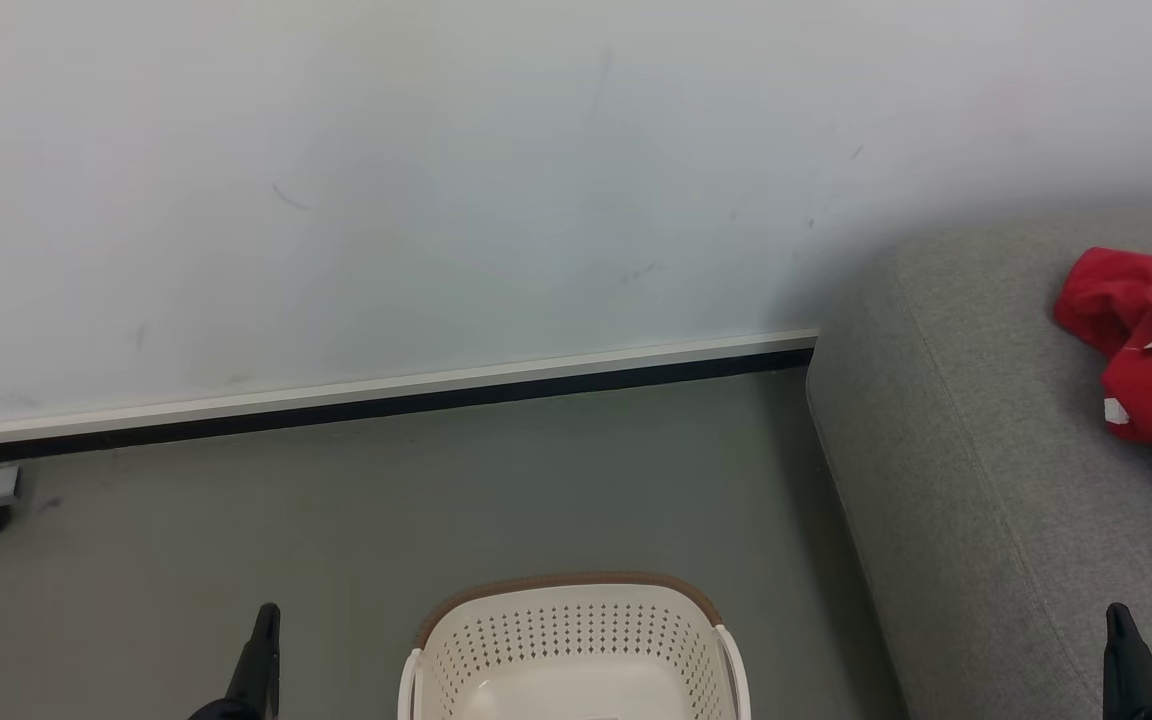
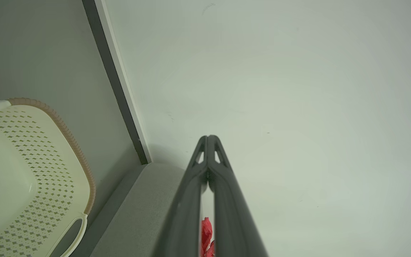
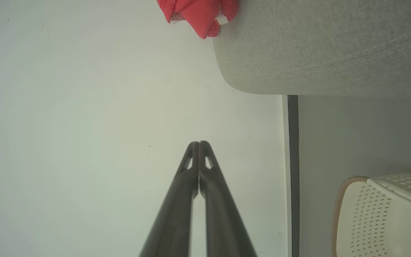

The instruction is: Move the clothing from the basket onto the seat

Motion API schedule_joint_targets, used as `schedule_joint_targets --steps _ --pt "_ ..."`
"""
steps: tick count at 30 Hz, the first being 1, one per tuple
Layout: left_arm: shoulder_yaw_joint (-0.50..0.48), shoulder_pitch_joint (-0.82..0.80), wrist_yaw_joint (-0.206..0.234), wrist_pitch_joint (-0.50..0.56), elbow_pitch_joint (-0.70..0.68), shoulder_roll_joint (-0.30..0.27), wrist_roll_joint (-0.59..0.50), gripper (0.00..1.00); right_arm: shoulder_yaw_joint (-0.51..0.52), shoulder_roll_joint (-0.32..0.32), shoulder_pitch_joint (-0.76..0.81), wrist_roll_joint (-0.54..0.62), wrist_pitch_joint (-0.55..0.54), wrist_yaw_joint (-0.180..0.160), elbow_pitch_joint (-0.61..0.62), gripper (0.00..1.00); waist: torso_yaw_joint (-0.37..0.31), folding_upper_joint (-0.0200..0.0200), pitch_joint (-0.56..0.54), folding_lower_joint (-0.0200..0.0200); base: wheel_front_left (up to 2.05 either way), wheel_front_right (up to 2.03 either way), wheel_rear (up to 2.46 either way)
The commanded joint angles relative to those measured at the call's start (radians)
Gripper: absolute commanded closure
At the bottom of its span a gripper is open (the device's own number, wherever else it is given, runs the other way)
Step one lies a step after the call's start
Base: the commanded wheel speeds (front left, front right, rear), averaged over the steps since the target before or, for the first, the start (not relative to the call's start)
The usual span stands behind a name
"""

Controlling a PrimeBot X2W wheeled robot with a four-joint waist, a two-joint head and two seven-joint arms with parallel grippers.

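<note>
7 o'clock: left tool, pinched together, empty; basket at 6 looks bare where visible. Red clothing lies on the seat at 3, dead 12 from the right tool, also together, empty: right arm nearer.

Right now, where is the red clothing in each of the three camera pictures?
Head view: clothing at the right edge, on the grey seat.
Left wrist view: a sliver of clothing, bottom centre.
Right wrist view: clothing at top centre, at the seat's edge.
Shared landmark: the basket.
</note>
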State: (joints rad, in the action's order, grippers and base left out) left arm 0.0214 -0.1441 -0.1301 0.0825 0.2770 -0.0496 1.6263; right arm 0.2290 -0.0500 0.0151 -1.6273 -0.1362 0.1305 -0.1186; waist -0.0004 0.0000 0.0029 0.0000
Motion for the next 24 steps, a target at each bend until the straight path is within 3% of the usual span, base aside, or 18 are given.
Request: schedule_joint_targets --steps 1,24 --pt "-0.002 -0.004 -0.002 0.002 0.002 -0.001 0.004 1.0 0.001 0.0 0.015 -0.005 -0.002 0.0 0.001 1.0 0.0 0.0 0.0 0.0 0.0 0.0 0.0" --pt "-0.002 -0.004 -0.002 0.002 0.002 -0.001 0.004 1.0 0.001 0.0 0.015 -0.005 -0.002 0.0 0.001 1.0 0.0 0.0 0.0 0.0 0.0 0.0 0.0"
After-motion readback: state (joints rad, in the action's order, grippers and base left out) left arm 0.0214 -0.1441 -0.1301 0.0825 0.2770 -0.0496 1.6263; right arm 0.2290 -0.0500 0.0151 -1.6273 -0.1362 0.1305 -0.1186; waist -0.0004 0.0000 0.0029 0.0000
